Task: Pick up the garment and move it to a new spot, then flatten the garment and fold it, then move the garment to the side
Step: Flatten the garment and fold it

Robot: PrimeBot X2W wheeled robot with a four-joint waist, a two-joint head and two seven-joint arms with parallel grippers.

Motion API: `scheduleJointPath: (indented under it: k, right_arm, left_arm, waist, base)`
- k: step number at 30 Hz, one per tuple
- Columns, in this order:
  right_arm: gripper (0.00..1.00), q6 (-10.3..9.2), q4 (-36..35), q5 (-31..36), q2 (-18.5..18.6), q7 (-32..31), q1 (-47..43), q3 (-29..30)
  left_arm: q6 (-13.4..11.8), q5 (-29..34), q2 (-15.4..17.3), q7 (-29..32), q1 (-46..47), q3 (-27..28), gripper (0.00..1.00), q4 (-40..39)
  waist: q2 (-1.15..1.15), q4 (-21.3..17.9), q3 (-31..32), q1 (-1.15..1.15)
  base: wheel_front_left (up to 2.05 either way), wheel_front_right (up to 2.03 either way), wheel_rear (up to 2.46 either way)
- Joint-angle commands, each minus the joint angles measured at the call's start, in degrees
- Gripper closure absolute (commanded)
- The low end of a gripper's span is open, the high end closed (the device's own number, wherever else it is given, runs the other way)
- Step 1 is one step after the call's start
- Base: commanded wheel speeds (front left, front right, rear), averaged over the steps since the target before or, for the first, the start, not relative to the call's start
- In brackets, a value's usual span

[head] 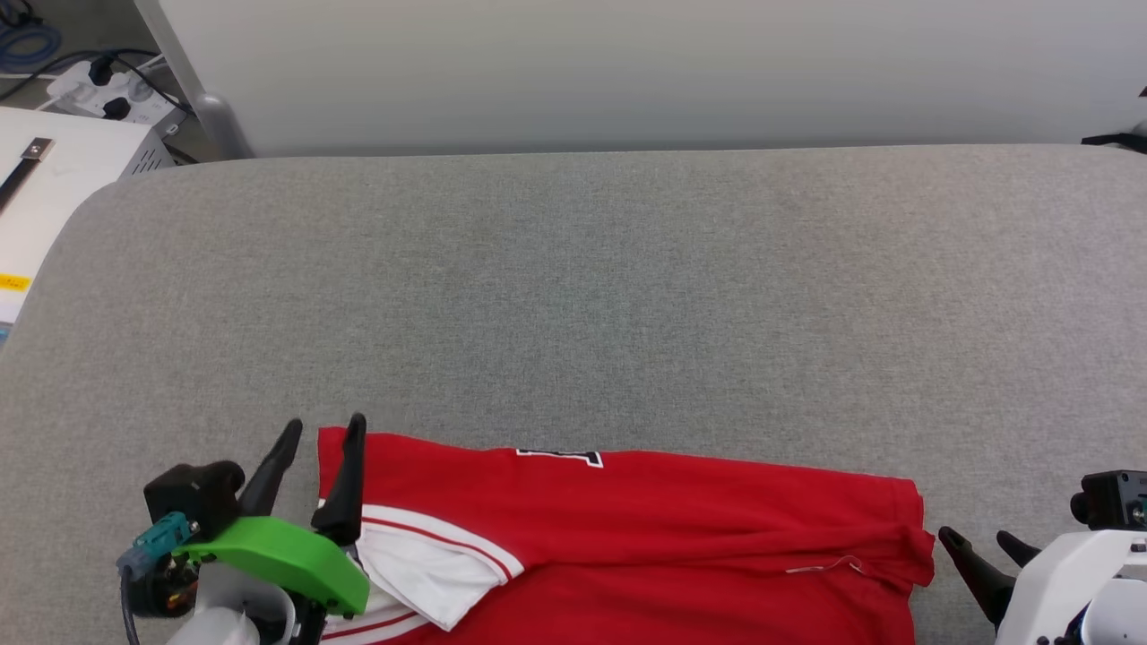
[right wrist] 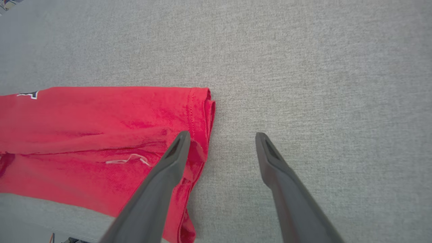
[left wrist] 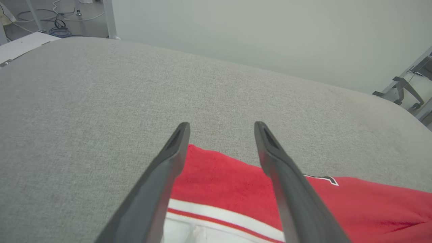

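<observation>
The red garment (head: 645,528) lies folded on the grey table near its front edge, with a white sleeve and striped trim at its left end. My left gripper (head: 324,432) stands open over the garment's far left corner (left wrist: 219,168), one finger on each side of that corner, holding nothing. My right gripper (head: 977,539) is open just off the garment's right hem (right wrist: 199,118); its left finger (right wrist: 175,152) overlaps the hem and the other is over bare table.
The grey fabric-covered table (head: 573,296) stretches wide and bare beyond the garment. A white cabinet (head: 54,170) and a power strip with cables (head: 107,90) sit past the far left corner. A pale wall panel (head: 627,72) backs the table.
</observation>
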State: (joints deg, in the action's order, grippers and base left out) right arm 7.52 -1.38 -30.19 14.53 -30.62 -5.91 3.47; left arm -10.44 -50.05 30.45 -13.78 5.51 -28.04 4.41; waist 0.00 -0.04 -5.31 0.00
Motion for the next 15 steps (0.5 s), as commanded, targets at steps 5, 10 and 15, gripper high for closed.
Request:
scheduleJointPath:
  k: [5,10,15]
  right_arm:
    - [0.00,-0.03,-2.2,0.2,1.0,-5.3,0.7,0.1]
    - [0.00,-0.03,-2.2,-0.5,1.0,-7.6,1.7,-1.6]
    - [0.00,-0.03,0.1,-1.3,0.4,-8.8,2.5,-3.8]
  left_arm:
    - [-3.9,9.0,-2.8,-1.2,1.7,4.6,0.00,-6.3]
    - [-4.7,17.4,-6.5,-1.2,-0.3,9.0,0.00,-11.2]
    - [-3.0,21.7,-9.1,-1.2,-1.8,10.7,0.00,-13.4]
  waist:
    - [0.00,1.0,-1.7,0.00]
    - [0.00,2.2,-3.0,0.00]
    - [0.00,3.4,-4.4,0.00]
  base:
    - [0.00,0.00,0.00]
    - [0.00,0.00,0.00]
    - [0.00,0.00,0.00]
